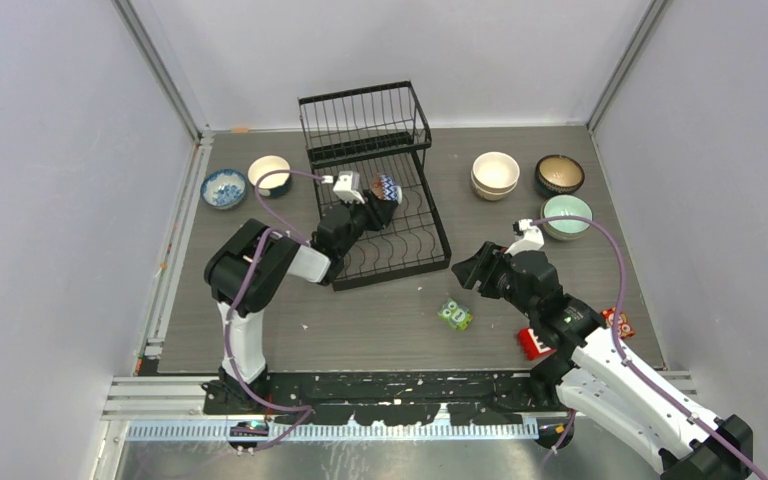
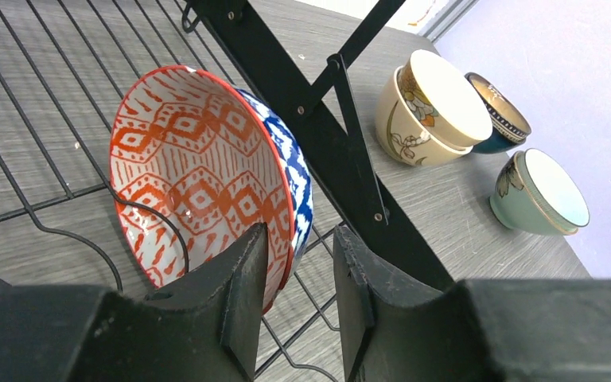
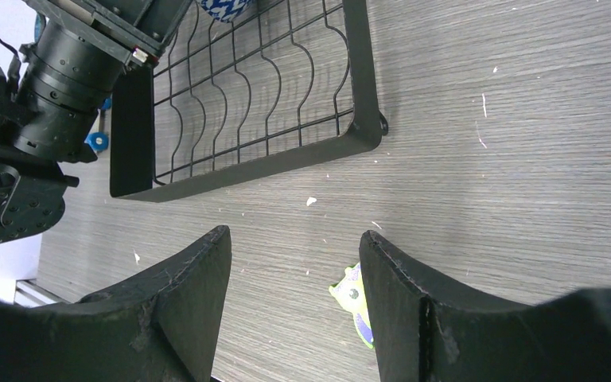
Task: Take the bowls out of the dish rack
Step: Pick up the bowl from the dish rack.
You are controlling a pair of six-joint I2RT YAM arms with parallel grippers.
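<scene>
A bowl (image 2: pixel 199 175), orange-patterned inside and blue-patterned outside, stands on edge in the lower tray of the black dish rack (image 1: pixel 444 247); the top view shows this bowl (image 1: pixel 385 187) just in front of the raised basket. My left gripper (image 2: pixel 300 235) straddles its rim, one finger inside the bowl and one outside, with a gap still showing beside the outer finger. Above bare table right of the rack, my right gripper (image 1: pixel 470 270) is open and holds nothing. Other bowls stand on the table: blue-patterned (image 1: pixel 224 187) and cream (image 1: pixel 269 172) at left, stacked cream (image 1: pixel 495 173), dark teal (image 1: pixel 559 174) and mint (image 1: pixel 567 215) at right.
A green toy block (image 1: pixel 454 315) lies in front of the rack, just below my right gripper (image 3: pixel 294 239). Red toy blocks (image 1: pixel 534 343) lie near the right arm. A slanted rack strut (image 2: pixel 286 72) runs close beside the held-between bowl. Walls enclose the table.
</scene>
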